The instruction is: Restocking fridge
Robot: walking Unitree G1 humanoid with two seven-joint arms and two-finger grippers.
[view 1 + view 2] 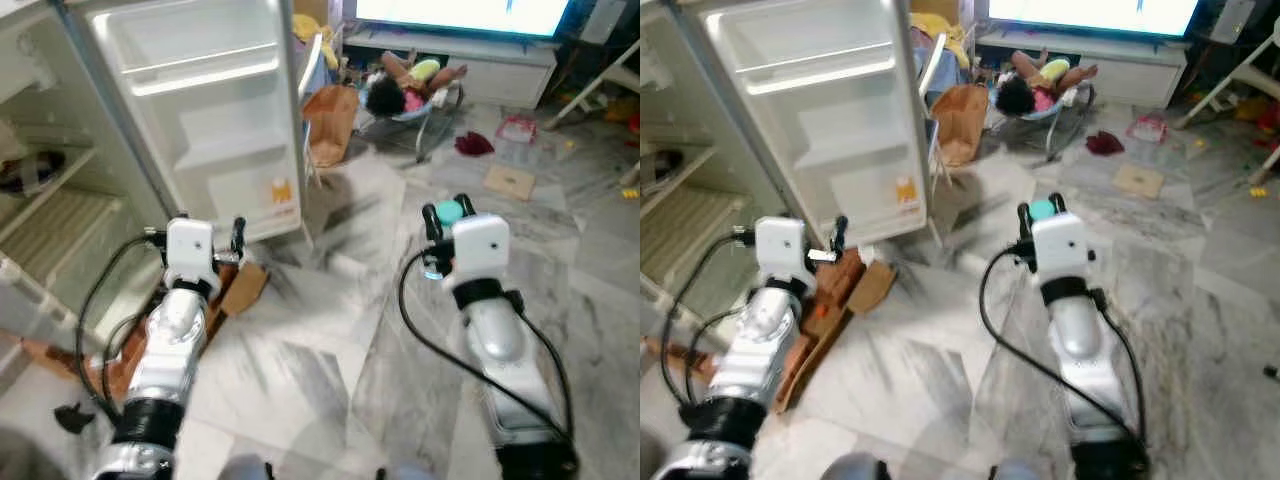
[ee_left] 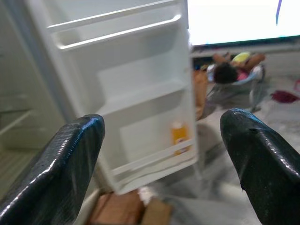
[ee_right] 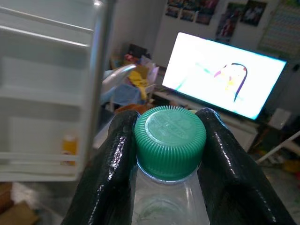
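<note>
Marble floor [image 1: 330, 340] fronts an open fridge, with a lit TV at the back of a cluttered room.

At far left the fridge [image 1: 40, 190] shows its shelves; its door [image 1: 215, 110] stands swung wide, with flattened cardboard [image 1: 235, 290] on the floor below it. The left gripper [image 1: 200, 240] hangs before the door with its jaws spread and nothing between them. Its wrist view shows a small orange-capped bottle [image 2: 177, 136] on the lowest door rack. Beyond the door stand a brown paper bag [image 1: 330, 120] and a bouncer seat with a child [image 1: 410, 85] in it, under the TV [image 1: 460, 12]. At right, the right gripper [image 1: 447, 215] has its jaws closed on a clear bottle [image 3: 166, 206] just below the green cap [image 3: 169, 143], as its wrist view shows.
</note>
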